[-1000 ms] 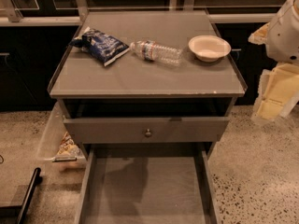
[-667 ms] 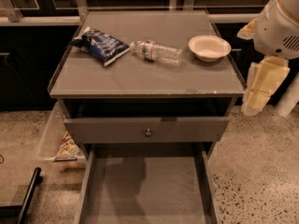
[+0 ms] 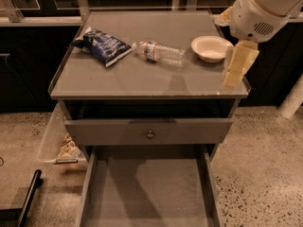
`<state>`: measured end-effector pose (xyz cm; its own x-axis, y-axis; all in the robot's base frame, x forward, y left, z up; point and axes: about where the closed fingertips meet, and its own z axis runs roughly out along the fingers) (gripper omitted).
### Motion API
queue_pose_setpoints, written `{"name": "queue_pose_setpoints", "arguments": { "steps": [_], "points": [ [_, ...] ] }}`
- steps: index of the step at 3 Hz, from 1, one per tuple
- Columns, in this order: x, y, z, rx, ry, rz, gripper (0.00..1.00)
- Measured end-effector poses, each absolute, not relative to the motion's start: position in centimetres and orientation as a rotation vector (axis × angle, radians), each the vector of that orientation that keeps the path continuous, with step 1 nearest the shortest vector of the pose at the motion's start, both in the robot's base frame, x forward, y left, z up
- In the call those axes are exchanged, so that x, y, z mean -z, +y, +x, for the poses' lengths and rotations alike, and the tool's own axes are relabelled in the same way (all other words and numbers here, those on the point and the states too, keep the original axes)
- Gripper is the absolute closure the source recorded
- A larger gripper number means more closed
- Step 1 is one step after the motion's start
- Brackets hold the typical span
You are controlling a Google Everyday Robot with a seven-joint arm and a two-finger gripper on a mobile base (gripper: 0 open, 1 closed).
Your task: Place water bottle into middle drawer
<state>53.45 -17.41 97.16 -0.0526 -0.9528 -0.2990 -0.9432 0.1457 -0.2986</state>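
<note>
Two drawers show at the front of the grey cabinet point(image 3: 118, 82). The nearest, the middle drawer point(image 3: 151, 188), is pulled well out, its flat grey floor in full view. Just above it sits one drawer front point(image 3: 118, 132) with one small round knob point(image 3: 150, 135), drawn out only slightly. On the floor to the left stands one clear bin point(image 3: 49, 141) with a snack packet point(image 3: 68, 150) inside.

Three things lie on the cabinet top: one blue snack bag point(image 3: 102, 45) at the left, one water bottle point(image 3: 158, 52) on its side in the middle, just beside the bag, and one white bowl point(image 3: 211, 48) at the right.

One gripper point(image 3: 239, 65) hangs over the top's right edge, just beside the bowl and well apart from the bottle; it is spread wide open.
</note>
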Motion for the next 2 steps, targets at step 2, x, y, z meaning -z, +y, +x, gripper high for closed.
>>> {"name": "queue_pose_setpoints", "arguments": {
  "steps": [2],
  "points": [
    [-96.94,-16.83,54.09,0.017,1.994,-1.803,0.00]
  ]
}}
